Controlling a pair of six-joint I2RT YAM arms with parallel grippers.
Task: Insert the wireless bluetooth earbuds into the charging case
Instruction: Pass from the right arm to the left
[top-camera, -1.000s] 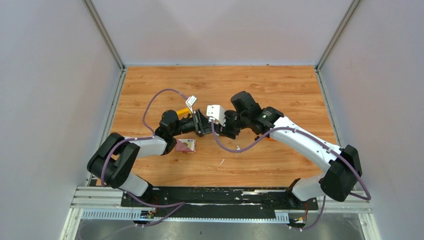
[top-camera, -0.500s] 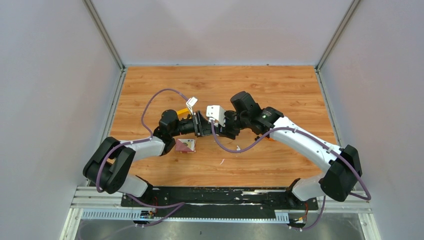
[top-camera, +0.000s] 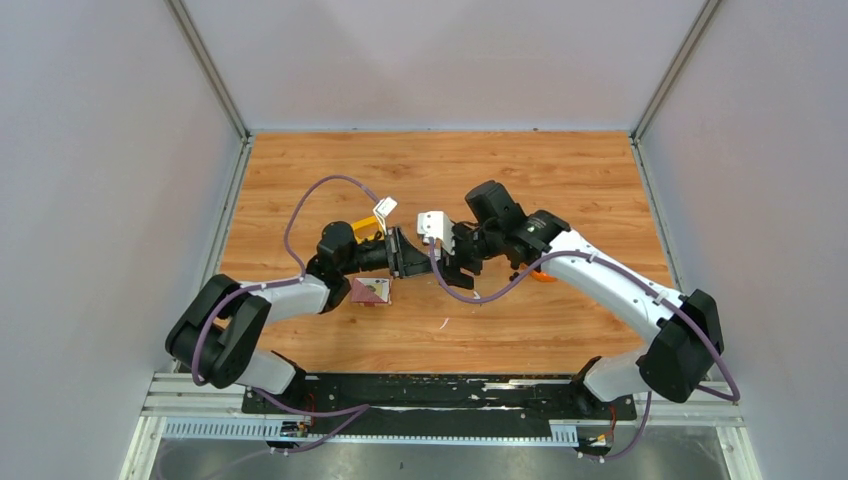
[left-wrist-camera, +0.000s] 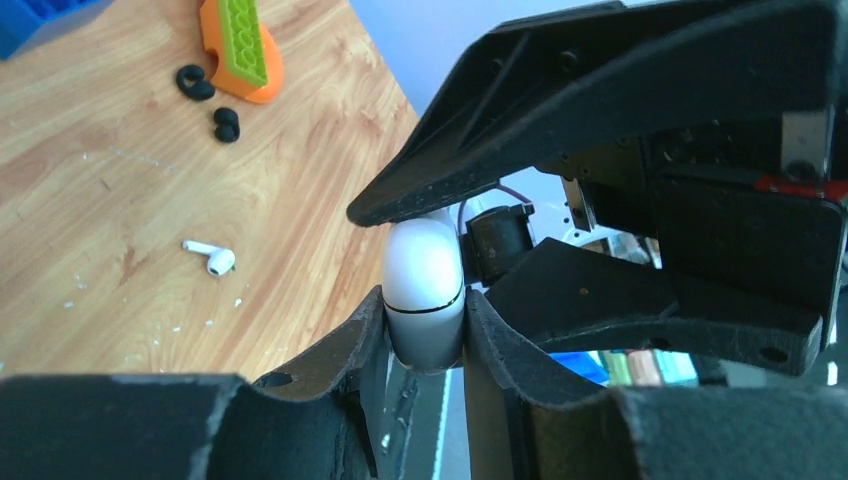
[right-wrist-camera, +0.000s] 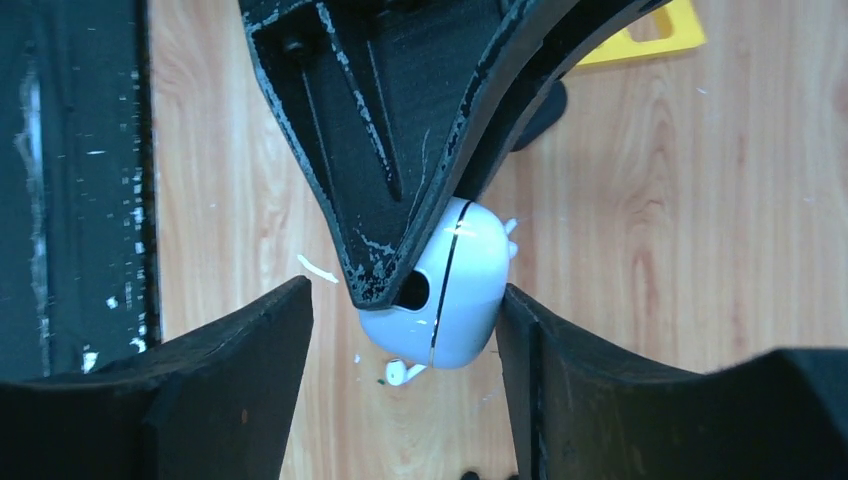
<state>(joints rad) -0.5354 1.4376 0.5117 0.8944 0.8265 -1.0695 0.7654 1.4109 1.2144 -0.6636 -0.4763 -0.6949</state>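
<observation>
The charging case (left-wrist-camera: 424, 290) was held up above the table, in the middle of the workspace between the two arms, with its lid shut so that only a thin dark seam ran around the white shell. The left gripper (left-wrist-camera: 424, 335) pinched it, one finger (left-wrist-camera: 345, 355) pressed against each side of the lower half. In the right wrist view the case (right-wrist-camera: 455, 290) sat at the tip of those left fingers (right-wrist-camera: 385, 170), tilted, with its seam running nearly upright.

The right gripper (right-wrist-camera: 405, 330) had its jaws spread wide around the case. Its right-hand finger (right-wrist-camera: 545, 350) was touching or just beside the shell, while the other finger (right-wrist-camera: 250, 340) stood clear of it with a gap between. From overhead the two grippers met tip to tip near the middle of the wooden table (top-camera: 600, 170), and the case itself was hidden between them.

One earbud (left-wrist-camera: 212, 257) lay on the table below, on its side, with small white flecks scattered around it. In the right wrist view an earbud (right-wrist-camera: 402, 373) showed just under the case. Farther off lay an orange and green brick (left-wrist-camera: 240, 45), with two small black pieces (left-wrist-camera: 210, 100) beside it. A yellow piece (right-wrist-camera: 650, 35) lay at the far edge of the right wrist view. A small reddish card (top-camera: 370, 290) lay by the left arm.
</observation>
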